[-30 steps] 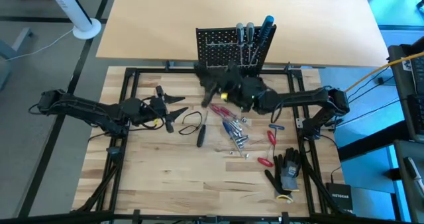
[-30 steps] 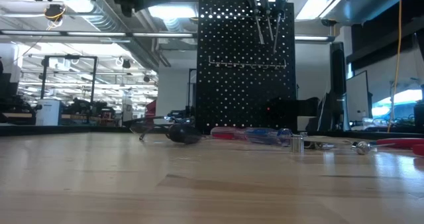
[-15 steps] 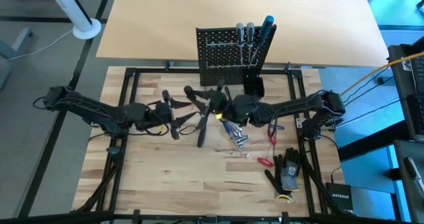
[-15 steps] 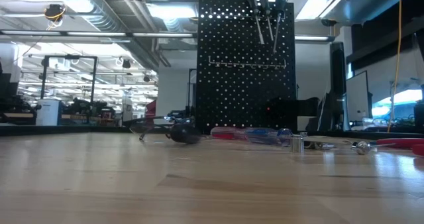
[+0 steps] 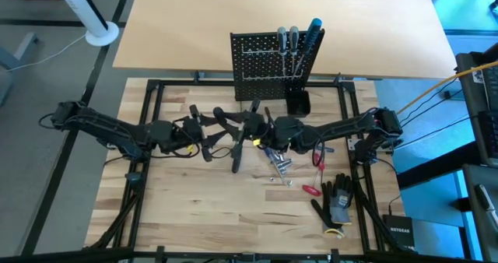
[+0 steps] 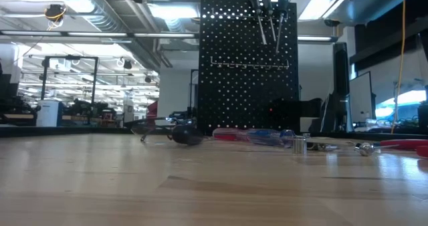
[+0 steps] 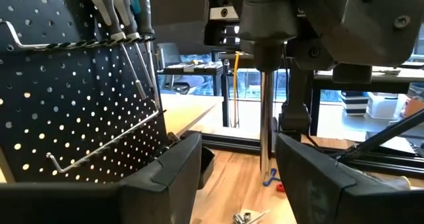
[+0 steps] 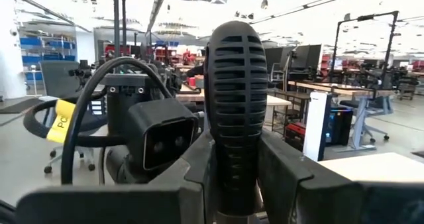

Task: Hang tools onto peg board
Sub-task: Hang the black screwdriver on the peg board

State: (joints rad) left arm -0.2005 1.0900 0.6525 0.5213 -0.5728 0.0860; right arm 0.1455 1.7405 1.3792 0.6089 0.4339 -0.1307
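Note:
The black peg board [image 5: 261, 57] stands upright at the table's far edge, and several screwdrivers [image 5: 299, 45] hang at its top right. Near the table's middle my right gripper [image 5: 247, 125] is shut on a screwdriver with a black ribbed handle [image 8: 235, 105]. The screwdriver's metal shaft [image 7: 265, 118] points down. My left gripper [image 7: 238, 177] faces it from the left, open. Its fingers stand on either side of the shaft's line and do not touch it. More tools [image 5: 276, 154] lie loose on the table. My right gripper pinches the lower part of the ribbed handle [image 8: 235, 164] between its two fingers. It comes in level from the table's right side, with the fingers across the handle. The screwdriver stands upright and clear of the table, its rounded handle end [image 8: 235, 32] up and its shaft hanging below.
A black-handled screwdriver [image 5: 236, 156] lies below the two grippers. Red-handled tools [image 5: 317, 162] and black gloves [image 5: 337, 201] lie toward the near right. A small black cup [image 5: 298, 101] stands at the peg board's foot. The table's near left is bare wood [image 5: 179, 201].
My right gripper has swung from the foot of the peg board toward the table's left and near side and come down a little, ending in front of my left gripper. My left gripper has moved toward the table's right and stayed open.

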